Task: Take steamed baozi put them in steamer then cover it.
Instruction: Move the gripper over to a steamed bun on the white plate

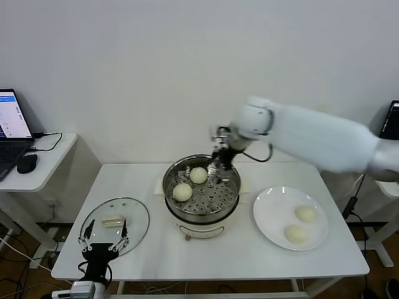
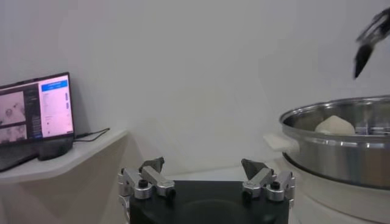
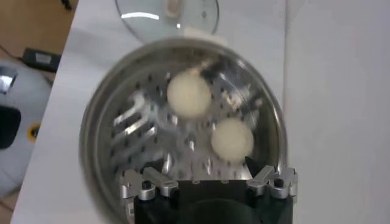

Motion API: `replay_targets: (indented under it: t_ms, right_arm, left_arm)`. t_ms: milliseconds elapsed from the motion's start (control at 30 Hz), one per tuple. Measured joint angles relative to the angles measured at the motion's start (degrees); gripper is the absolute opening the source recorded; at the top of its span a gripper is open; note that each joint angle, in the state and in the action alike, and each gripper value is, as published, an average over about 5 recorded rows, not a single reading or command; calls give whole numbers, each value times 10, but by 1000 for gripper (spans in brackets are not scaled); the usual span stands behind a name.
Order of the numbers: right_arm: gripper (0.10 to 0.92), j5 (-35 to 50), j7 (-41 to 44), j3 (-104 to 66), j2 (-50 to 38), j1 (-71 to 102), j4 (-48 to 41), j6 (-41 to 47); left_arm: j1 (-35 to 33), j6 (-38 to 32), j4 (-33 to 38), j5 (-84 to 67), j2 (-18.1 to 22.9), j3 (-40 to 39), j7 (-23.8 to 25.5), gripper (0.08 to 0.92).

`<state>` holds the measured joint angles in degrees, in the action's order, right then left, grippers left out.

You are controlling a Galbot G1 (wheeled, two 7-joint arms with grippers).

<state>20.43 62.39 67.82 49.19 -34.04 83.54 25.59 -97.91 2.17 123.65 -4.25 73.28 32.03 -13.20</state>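
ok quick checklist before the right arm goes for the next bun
1. Right gripper empty and open: ok, it sits over the steamer's far rim with nothing between its fingers.
2. Buns in the steamer: ok, two lie on the tray, apart.
3. Room on the tray: ok, the near and right parts are bare.
4. Buns left on the plate: ok, two, apart and clear to grasp.
5. Lid out of the way: ok, flat on the table, left of the steamer.
6. Left gripper clear: ok, open, by the lid at the table's near edge.
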Motion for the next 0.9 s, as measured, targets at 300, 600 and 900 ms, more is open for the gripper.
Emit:
replay_targets:
  t_ms: [300,600,900]
  right_arm:
    - [823,-93,54,-22,-150,36,60,-77]
    - [823,-182,60,-91,-234,149,77,-117]
    - [822,-247,43,-174,-256,282,73,-132]
  left_arm:
    - [0,1,1,4,-3,-3,4,823]
    - [-4,1,-4,10,0,-5,5,823]
    - [-12,1,-3,14,6,-3,6,823]
